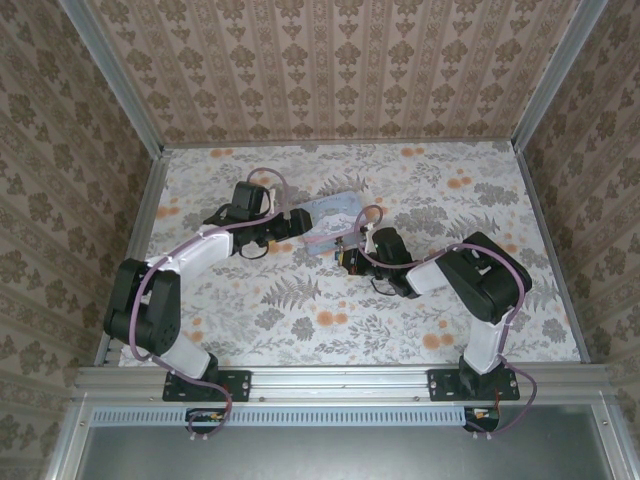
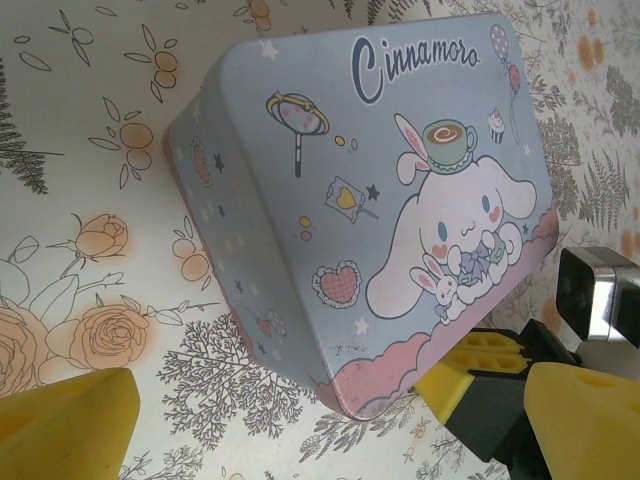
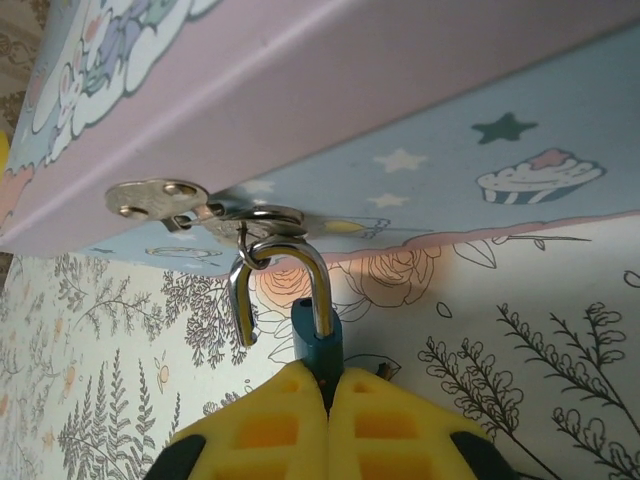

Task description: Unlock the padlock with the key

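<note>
Right now your right gripper point(image 3: 328, 392) has its yellow fingers pressed together on the small teal padlock point(image 3: 318, 338), pinching the body from both sides. The lock stands straight out from the fingertips, its long axis running away from the jaws toward the far side. Its steel shackle point(image 3: 300, 255) arches over at the lower edge of the Cinnamoroll tin point(image 3: 400, 90). The shackle is hooked through a small metal ring point(image 3: 268, 215) at that edge. Its right leg enters the body, while its left leg ends in the air beside the body, so it looks open on that side, though you should not take that as certain.

A flat silvery tab point(image 3: 150, 197) with holes lies against the tin's edge, just left of the ring. It is the tin's latch plate, not the key.

Your left gripper point(image 2: 335, 400) is spread wide and holds nothing, with the tin's left side lying between and beyond its fingers. From above, the tin sits mid-table with the left gripper at its left end and the right gripper at its near-right edge. The right arm is the one at the lock. The left is free, so any work on the key would likely fall to it, reaching right along the tin's near edge.
</note>
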Robot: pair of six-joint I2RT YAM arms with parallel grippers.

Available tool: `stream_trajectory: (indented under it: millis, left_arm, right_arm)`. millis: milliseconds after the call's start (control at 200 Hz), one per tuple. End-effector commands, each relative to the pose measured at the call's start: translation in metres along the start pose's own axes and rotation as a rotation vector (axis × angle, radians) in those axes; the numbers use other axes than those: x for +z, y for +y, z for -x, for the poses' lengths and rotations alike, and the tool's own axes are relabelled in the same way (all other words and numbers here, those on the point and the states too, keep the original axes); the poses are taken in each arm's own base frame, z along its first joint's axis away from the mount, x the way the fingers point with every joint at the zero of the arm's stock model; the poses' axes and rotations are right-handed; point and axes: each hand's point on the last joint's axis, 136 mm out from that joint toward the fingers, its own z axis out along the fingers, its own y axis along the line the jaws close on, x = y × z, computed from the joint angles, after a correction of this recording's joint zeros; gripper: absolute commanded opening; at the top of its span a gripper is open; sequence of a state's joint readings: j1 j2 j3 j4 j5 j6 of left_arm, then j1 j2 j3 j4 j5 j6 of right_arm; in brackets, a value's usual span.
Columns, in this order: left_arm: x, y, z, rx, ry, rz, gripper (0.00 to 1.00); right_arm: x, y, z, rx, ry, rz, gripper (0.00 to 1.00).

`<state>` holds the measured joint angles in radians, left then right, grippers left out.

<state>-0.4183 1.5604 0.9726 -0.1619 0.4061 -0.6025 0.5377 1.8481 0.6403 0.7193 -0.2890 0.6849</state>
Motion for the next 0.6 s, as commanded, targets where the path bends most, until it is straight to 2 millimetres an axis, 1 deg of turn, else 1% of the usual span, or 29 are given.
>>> stream_trajectory:
  millis: [0, 40, 80, 140, 155, 225, 415, 595]
  left_arm:
    - [0.001, -0.005, 0.003, 0.056, 0.006, 0.017, 1.00]
    - [0.000, -0.005, 0.003, 0.072, 0.006, 0.031, 1.00]
    - [0.000, -0.005, 0.000, 0.091, 0.013, 0.051, 1.00]
    - [-0.001, 0.000, 0.003, 0.114, 0.010, 0.091, 1.00]
    - [0.002, -0.006, -0.004, 0.140, 0.027, 0.093, 1.00]
    - [0.004, -0.005, -0.007, 0.190, 0.038, 0.151, 1.00]
    - [0.011, 0.004, -0.012, 0.298, 0.069, 0.312, 1.00]
    - [0.017, 0.013, -0.010, 0.350, 0.068, 0.421, 1.00]
  right_arm:
    - [0.003, -0.010, -0.010, 0.023, 0.023, -0.035, 0.02]
    - [0.001, -0.010, -0.009, 0.027, 0.019, -0.036, 0.00]
    - [0.000, -0.010, -0.009, 0.036, 0.016, -0.038, 0.00]
    - [-0.002, -0.010, -0.009, 0.053, 0.009, -0.038, 0.00]
    - [-0.003, -0.010, -0.009, 0.059, 0.006, -0.037, 0.00]
    - [-0.005, -0.009, -0.007, 0.086, -0.005, -0.037, 0.00]
    - [-0.012, -0.011, -0.004, 0.156, -0.030, -0.052, 0.00]
    - [-0.016, -0.014, -0.005, 0.226, -0.048, -0.066, 0.00]
